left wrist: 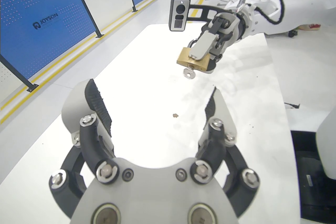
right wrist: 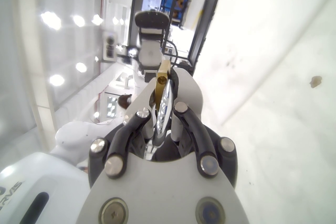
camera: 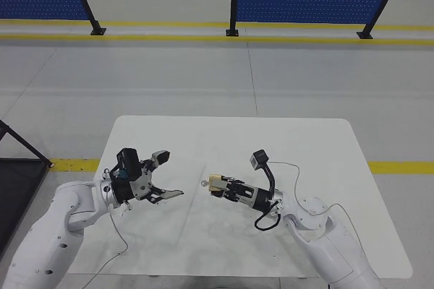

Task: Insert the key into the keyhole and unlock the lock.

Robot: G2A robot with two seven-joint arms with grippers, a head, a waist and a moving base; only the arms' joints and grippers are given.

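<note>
My right gripper (camera: 218,185) is shut on a brass padlock (left wrist: 193,60), held above the middle of the white table (camera: 311,144). A small silver key (left wrist: 189,73) sticks out of the padlock's keyhole, pointing toward my left arm. In the right wrist view the padlock (right wrist: 161,83) sits edge-on between the fingers, with its chrome shackle back toward the palm. My left gripper (camera: 166,175) hangs open a short way to the left of the key, nothing between its fingers (left wrist: 95,101).
A small brown crumb (left wrist: 175,115) lies on the table between the two grippers. Blue barrier panels (camera: 304,9) stand on the floor beyond the table's far edge. A black frame (camera: 7,155) stands off the table's left side.
</note>
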